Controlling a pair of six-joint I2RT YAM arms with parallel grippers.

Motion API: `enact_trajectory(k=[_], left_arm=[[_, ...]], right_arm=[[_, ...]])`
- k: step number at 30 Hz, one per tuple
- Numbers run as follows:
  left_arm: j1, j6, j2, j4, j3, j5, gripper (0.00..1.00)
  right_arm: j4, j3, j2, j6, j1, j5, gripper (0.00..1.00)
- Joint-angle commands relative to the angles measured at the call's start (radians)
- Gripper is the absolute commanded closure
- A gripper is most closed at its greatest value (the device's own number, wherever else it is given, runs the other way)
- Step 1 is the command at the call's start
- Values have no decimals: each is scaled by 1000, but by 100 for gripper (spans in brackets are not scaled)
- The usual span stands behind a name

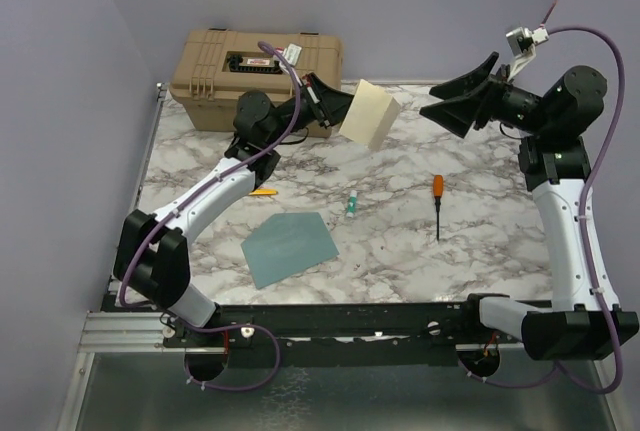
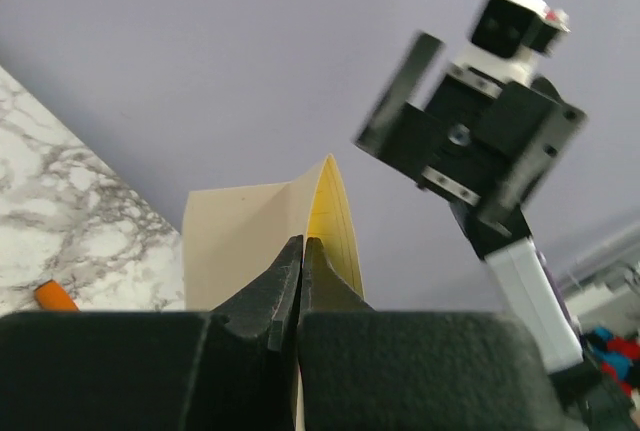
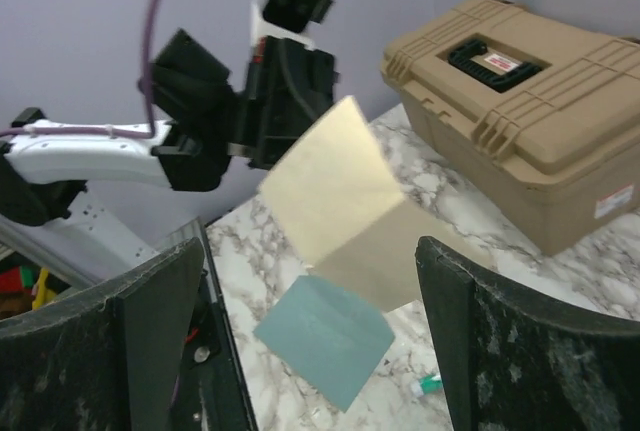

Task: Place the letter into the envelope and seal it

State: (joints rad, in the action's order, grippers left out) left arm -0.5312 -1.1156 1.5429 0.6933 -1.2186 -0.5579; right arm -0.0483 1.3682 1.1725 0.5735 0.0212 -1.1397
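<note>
The cream letter hangs in the air above the back of the table, bent into a fold. My left gripper is shut on its left edge; in the left wrist view the jaws pinch the letter between them. My right gripper stands open a short way to the right of the letter and does not touch it. From the right wrist, the letter shows beyond the open right gripper. The teal envelope lies flat on the table near the front, also seen as the envelope below the letter.
A tan hard case stands at the back left, just behind the left gripper. An orange-handled screwdriver and a small green-and-white tube lie mid-table. A small orange item lies beside the left arm. Purple walls close the back and left.
</note>
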Motion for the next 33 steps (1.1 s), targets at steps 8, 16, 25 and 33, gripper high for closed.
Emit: enact_trajectory(k=[8, 16, 25, 33], left_arm=[[-3, -12, -45, 19, -90, -357, 100], [-3, -22, -28, 20, -140, -373, 100], [0, 17, -32, 20, -143, -375, 100], [79, 311, -128, -198, -51, -297, 56]], right_arm=[[-63, -54, 141, -124, -43, -207, 7], [-91, -82, 137, -113, -110, -397, 27], [-111, -88, 106, -74, -116, -400, 90], [-148, -90, 89, -27, -116, -351, 99]])
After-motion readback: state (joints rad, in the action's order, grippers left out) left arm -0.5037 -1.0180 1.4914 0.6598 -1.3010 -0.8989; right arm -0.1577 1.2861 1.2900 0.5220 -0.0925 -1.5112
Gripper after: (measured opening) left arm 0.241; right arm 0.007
